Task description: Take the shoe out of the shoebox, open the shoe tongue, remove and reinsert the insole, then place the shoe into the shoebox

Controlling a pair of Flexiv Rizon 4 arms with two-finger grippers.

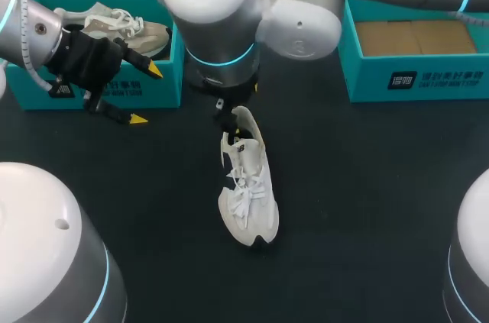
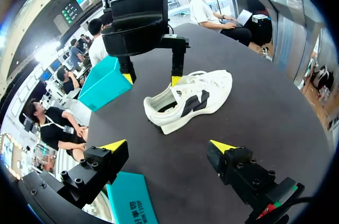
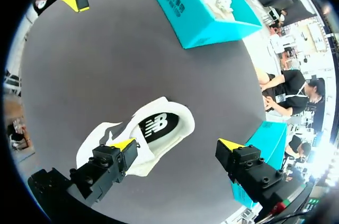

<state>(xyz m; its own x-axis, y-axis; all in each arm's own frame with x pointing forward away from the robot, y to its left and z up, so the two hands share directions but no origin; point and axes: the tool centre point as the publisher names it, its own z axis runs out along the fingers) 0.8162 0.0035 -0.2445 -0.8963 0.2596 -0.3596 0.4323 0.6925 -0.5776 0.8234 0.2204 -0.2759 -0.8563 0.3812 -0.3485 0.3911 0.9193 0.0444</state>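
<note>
The white shoe (image 1: 248, 185) stood on its sole out on the dark table (image 1: 367, 185), near the middle and well apart from both boxes. Its toe pointed toward you and its heel pointed away. The laces were tied across the top and the dark side marking showed.

Your right gripper (image 1: 231, 118) hung over the heel end with its fingers spread wide, gripping nothing. In the left wrist view, one yellow tip sat right at the rim of the heel opening and the other stood off beside the shoe, over bare table. From the right wrist camera, the heel and the printed insole lay under one finger and ran partly into the gap between the two. You could not tell from these views whether that tip was touching the collar.

Your left gripper (image 1: 147, 94) was off to the left, just in front of the left box (image 1: 170, 79). Its fingers were also wide apart and empty. One tip was level with the box's front wall and the other was over the table. That teal box held a beige shoe (image 1: 134, 31), lying with its laces up.

The right box (image 1: 428, 82), also teal, sat at the far right of the table, and its brown cardboard floor was showing.
</note>
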